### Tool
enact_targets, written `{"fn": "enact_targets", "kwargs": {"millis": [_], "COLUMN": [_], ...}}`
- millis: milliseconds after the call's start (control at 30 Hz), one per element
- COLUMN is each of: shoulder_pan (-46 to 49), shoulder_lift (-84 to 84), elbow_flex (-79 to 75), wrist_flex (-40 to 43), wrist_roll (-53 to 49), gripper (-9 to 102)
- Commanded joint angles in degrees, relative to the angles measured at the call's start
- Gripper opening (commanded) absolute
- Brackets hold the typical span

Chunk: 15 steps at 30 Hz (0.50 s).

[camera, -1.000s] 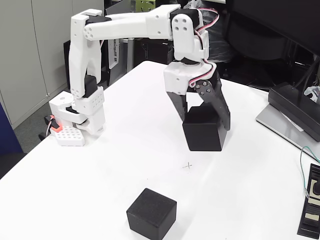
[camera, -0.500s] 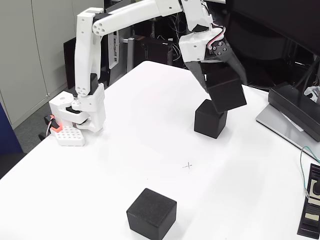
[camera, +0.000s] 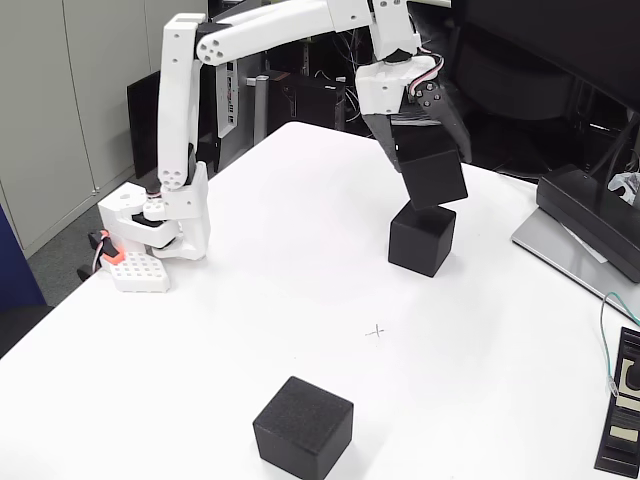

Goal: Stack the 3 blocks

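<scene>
A black block (camera: 432,170) is clamped between the dark fingers of the gripper (camera: 425,165) at the far right of the white table (camera: 250,290); it is held tilted, its lower corner touching or just above the top of a second block (camera: 421,238) that stands on the table directly beneath; whether contact is made cannot be told. The third block (camera: 303,426) is seen well apart, at the near edge, left of the stacked pair; a small pencilled cross (camera: 376,331) is marked on the table between them. The white arm (camera: 250,35) is stretched from its base (camera: 150,240) at the left, high across the far side. Compared with half a second ago, the held block has been brought leftwards and more squarely over the standing one, and its tilt has been reduced; the two resting blocks are found unmoved.
</scene>
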Motion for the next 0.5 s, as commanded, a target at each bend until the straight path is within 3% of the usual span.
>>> {"fn": "enact_targets", "kwargs": {"millis": [0, 467], "shoulder_pan": [-1.9, -1.8], "shoulder_lift": [0.4, 0.2], "elbow_flex": [1.1, 6.9], "wrist_flex": [0.0, -3.9], "wrist_roll": [1.4, 2.8], "gripper": [8, 9]}}
